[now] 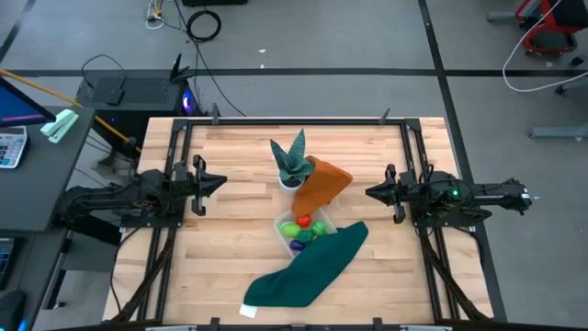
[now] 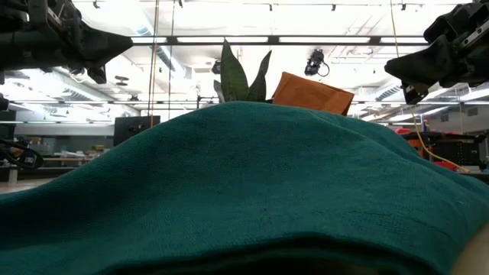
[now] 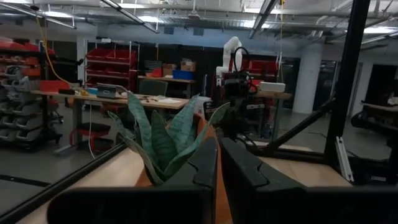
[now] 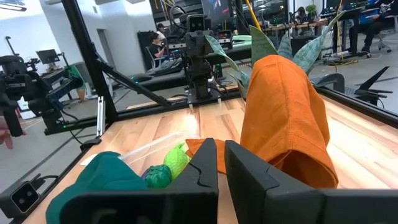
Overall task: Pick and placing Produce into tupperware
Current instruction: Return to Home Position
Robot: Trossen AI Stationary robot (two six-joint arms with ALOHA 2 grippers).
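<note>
The tupperware (image 1: 278, 223), a clear box, stands mid-table with produce in it: a red piece (image 1: 303, 221), green ones (image 4: 176, 160) and a purple one (image 1: 298, 245). A dark green cloth (image 1: 308, 267) lies from the box's near-right corner toward the near edge and covers that corner. My left gripper (image 1: 220, 182) hovers shut at the table's left, pointing level toward the middle. My right gripper (image 1: 369, 192) hovers shut at the right, facing it. Neither touches anything.
A spiky potted plant (image 1: 292, 161) in a white pot stands just beyond the box. An orange cloth (image 1: 323, 184) stands bunched up against it, its lower edge by the box. In the low view the green cloth (image 2: 244, 191) hides the box. Bare wood lies left and right.
</note>
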